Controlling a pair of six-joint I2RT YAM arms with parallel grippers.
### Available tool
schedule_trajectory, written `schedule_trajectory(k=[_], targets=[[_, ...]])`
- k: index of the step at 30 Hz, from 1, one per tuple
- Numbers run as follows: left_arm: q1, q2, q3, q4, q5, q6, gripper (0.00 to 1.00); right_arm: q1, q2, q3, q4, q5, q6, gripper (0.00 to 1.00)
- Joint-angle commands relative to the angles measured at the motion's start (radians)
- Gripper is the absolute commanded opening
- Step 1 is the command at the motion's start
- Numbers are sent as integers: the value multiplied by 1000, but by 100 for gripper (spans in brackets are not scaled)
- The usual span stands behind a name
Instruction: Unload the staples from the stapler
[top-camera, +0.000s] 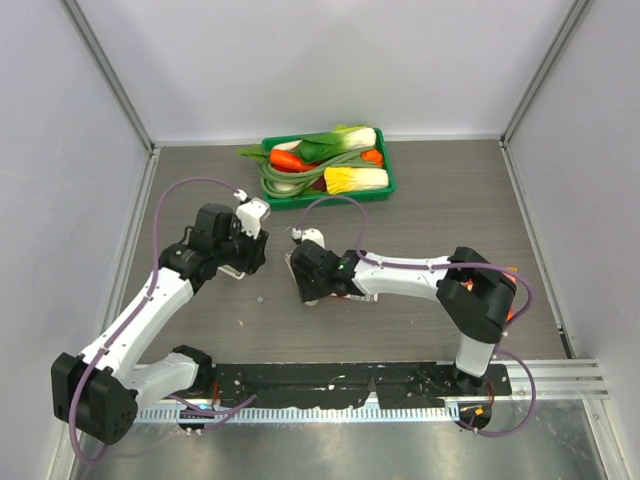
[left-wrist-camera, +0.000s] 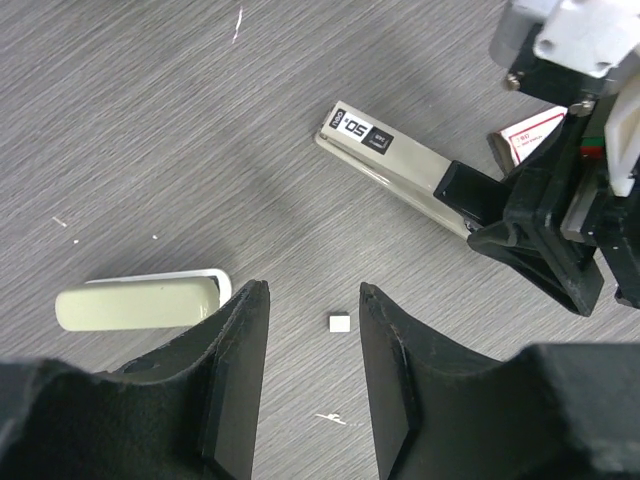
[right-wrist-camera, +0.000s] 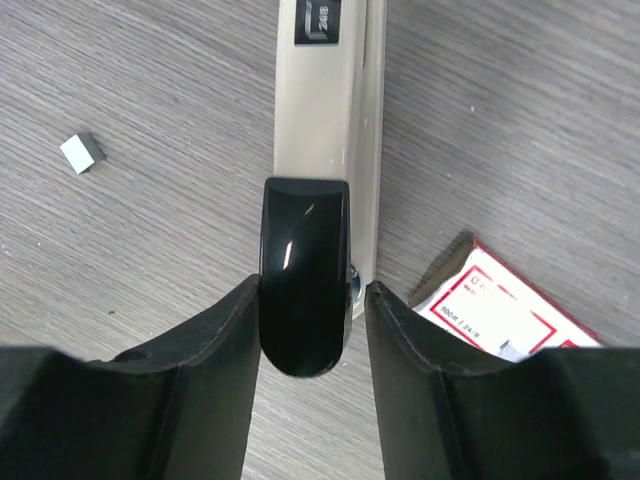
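The stapler (left-wrist-camera: 400, 160) lies flat on the wood-grain table (left-wrist-camera: 150, 100) near its middle. In the left wrist view its long axis runs on a diagonal, with the labelled nose at upper left and the black rear end at lower right. In the right wrist view the stapler (right-wrist-camera: 325, 120) points straight away from the camera, its nose cut off by the top edge. The right gripper (right-wrist-camera: 312, 288) is open around the black rear end, one finger on each side. The left gripper (left-wrist-camera: 312, 300) hangs with its fingers spread and nothing between them. On the table just past its fingertips lie the staples (left-wrist-camera: 339, 322), a tiny grey block apart from the stapler, also seen at left in the right wrist view (right-wrist-camera: 80, 153). A plain beige stapler (left-wrist-camera: 140, 302) lies beside the left finger, partly hidden by it. A red-and-white box (right-wrist-camera: 500, 300) lies just beside the stapler's rear, half covered by the right gripper. In the top view the right gripper hides most of the stapler, and a green tray (top-camera: 385, 185) of vegetables (top-camera: 345, 180) stands at the far edge.
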Motion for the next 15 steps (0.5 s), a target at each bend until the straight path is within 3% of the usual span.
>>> schedule_trajectory(k=[1,15], targets=[[-2,-36,15,-20,-33,19,46,2,29,111,-109,-20,-53,52],[-2,-69,-11,-41,-50,23,49,-31,113,229,-200,-34,-154,50]])
